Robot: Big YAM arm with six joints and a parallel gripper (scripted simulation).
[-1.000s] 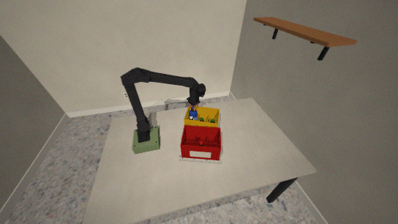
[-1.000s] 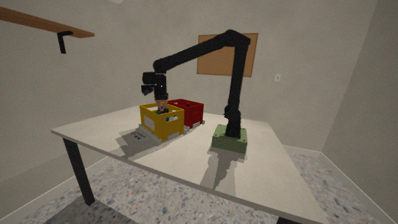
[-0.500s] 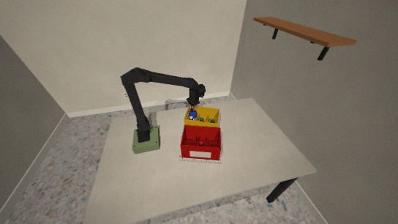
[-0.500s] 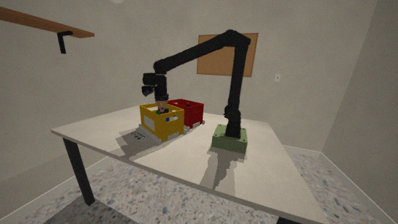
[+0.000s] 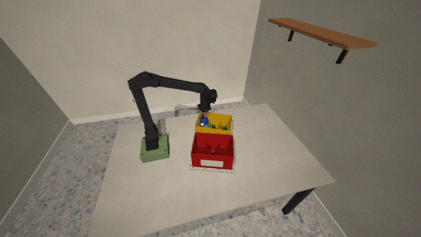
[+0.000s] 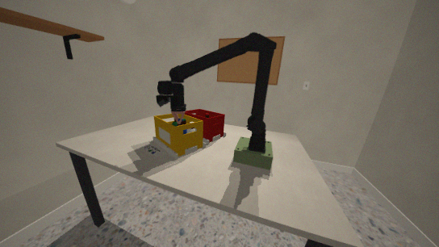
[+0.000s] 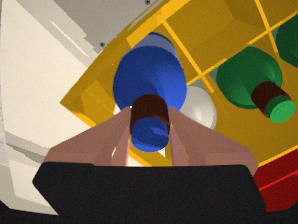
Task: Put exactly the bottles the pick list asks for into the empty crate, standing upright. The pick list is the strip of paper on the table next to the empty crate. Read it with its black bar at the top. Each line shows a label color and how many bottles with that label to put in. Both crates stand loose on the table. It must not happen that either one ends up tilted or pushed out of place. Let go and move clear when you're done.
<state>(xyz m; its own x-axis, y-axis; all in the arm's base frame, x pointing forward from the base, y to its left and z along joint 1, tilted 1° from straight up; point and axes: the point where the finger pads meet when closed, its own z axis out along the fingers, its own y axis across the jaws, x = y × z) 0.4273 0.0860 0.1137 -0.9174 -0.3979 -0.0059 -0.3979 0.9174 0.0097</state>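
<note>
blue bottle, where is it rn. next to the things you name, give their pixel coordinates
The blue bottle [image 5: 203,121] [image 7: 150,75] is in the yellow crate [image 5: 213,131] [image 6: 186,139] [image 7: 80,100], at its left end in the top view, beside a white bottle [image 7: 200,107].

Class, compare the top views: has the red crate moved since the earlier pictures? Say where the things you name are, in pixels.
No. Judged against the green base [image 5: 155,156] [image 6: 253,159], the red crate [image 5: 196,160] [image 6: 215,126] [image 7: 281,192] shows no visible shift in any direction.
</note>
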